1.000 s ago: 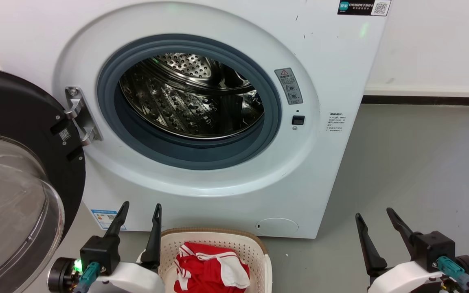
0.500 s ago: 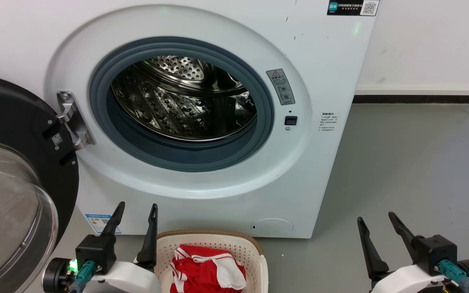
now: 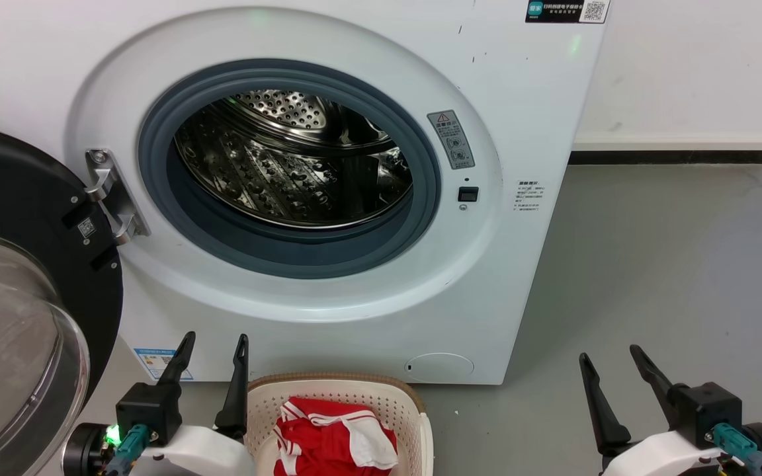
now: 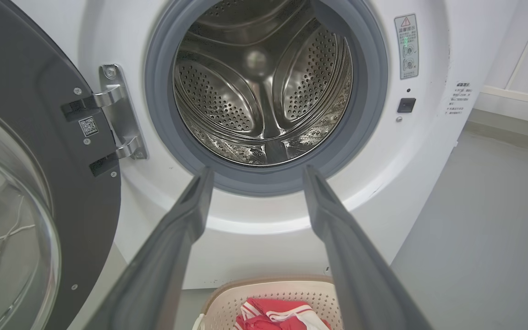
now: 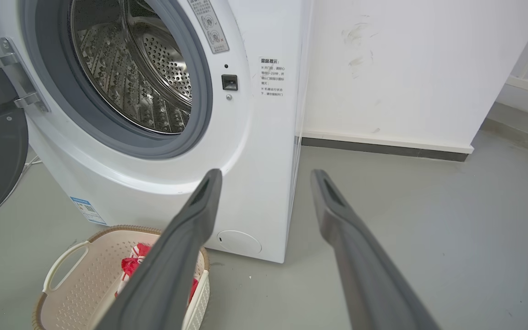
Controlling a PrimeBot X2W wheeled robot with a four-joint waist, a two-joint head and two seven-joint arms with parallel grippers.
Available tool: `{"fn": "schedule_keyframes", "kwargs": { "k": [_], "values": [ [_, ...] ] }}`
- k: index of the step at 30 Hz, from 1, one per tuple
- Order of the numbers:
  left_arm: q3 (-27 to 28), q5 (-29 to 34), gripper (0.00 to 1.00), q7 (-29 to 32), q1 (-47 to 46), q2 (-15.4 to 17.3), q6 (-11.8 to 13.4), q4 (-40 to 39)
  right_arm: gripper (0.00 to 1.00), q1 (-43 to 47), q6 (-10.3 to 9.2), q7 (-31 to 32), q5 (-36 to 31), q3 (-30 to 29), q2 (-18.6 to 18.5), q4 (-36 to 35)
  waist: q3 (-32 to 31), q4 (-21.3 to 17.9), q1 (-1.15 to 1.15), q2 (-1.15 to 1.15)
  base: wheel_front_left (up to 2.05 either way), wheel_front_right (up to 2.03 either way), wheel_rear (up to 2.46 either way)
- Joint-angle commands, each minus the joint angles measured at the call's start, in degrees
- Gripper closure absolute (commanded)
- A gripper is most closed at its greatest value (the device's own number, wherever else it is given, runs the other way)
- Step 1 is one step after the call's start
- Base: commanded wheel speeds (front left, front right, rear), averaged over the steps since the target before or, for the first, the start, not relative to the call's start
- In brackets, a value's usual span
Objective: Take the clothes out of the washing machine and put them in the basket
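All clothes (image 3: 331,439) in sight lie bunched in basket (image 3: 414,410), 6 o'clock below washing machine (image 3: 354,317). Drum (image 3: 288,165) looks bare. Fabric soft, light, floppy. Judge it best pinched at thick fold, as it may drape and snag.

My left end effector (image 3: 215,337), 7 o'clock: spread, holding nothing, just beside basket. Right end effector (image 3: 609,352), 5 o'clock: spread, empty, touching nothing.

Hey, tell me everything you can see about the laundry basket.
The basket is cream-white plastic, its walls perforated with small holes, with a brown woven-look rim and a looped side handle. Rounded rectangular and open-topped, it stands upright on the grey floor, close in front of the washing machine, below the open porthole. Red clothes with white stripes lie crumpled inside. The head view cuts off its near end.
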Motion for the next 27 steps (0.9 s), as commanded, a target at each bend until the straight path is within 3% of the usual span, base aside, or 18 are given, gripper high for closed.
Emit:
{"fn": "schedule_keyframes", "kwargs": {
  "k": [1, 2, 5, 27],
  "values": [
    [0.1, -0.3, 0.0, 0.0, 0.1, 0.2, 0.1, 0.1, 0.0, 0.0, -0.06, -0.2, 0.2, 0.1, 0.1, 0.1, 0.0, -0.1, 0.0, 0.0, 0.0, 0.0, 0.0],
    [0.0, -0.1, 1.0, 0.0, 0.0, 0.1, 0.0, 0.0, 1.0, 0.0, 0.0, -0.1, 0.1, 0.0, 0.0, 0.0, 0.0, -0.1, 0.0, 0.0, 0.0, 0.0, 0.0],
    [0.1, -1.2, 1.0, 0.4, 0.2, -0.3, -0.2, 1.2, 1.0, 0.5, 0.0, -0.3, 1.2, 0.3, 0.0, 0.8, 0.1, -0.1, 0.0, 0.0, 0.0, 0.0, 0.0],
    [4.2, -22.4, 1.0, 4.2, -2.0, -2.6, -2.6, 3.6, 1.0, -3.3, -0.01, 0.6, 26.9, -0.6, -1.4, 4.2, 0.5, -0.1, 0.0, 0.0, 0.0, 0.0, 0.0]
  ]
}}
